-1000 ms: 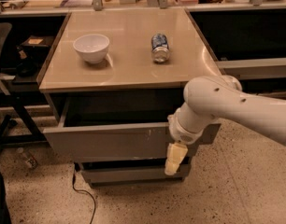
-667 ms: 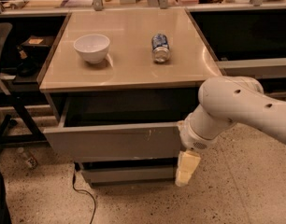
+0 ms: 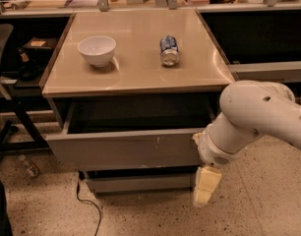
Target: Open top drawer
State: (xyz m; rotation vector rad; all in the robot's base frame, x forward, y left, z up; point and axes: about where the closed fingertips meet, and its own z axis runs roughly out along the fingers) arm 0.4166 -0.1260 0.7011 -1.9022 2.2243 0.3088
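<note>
The top drawer (image 3: 126, 149) is a wide grey handleless drawer under the beige tabletop (image 3: 135, 77). It stands pulled out, with its dark inside showing and small white scratches right of centre on its flat front. A narrower grey drawer (image 3: 140, 182) sits below it, pulled out a little. My gripper (image 3: 205, 190) hangs from the white arm (image 3: 258, 119) at the drawer's lower right corner, pointing down toward the floor. It is just off the drawer front and holds nothing that I can see.
A white bowl (image 3: 97, 49) and a can (image 3: 169, 49) lying on its side sit on the tabletop. A black cable (image 3: 86, 203) trails on the speckled floor. A dark chair frame (image 3: 8, 127) stands at left. Dark shelving flanks the cabinet.
My arm and gripper have moved right and slightly up, away from the drawer front. The drawer has stayed open.
</note>
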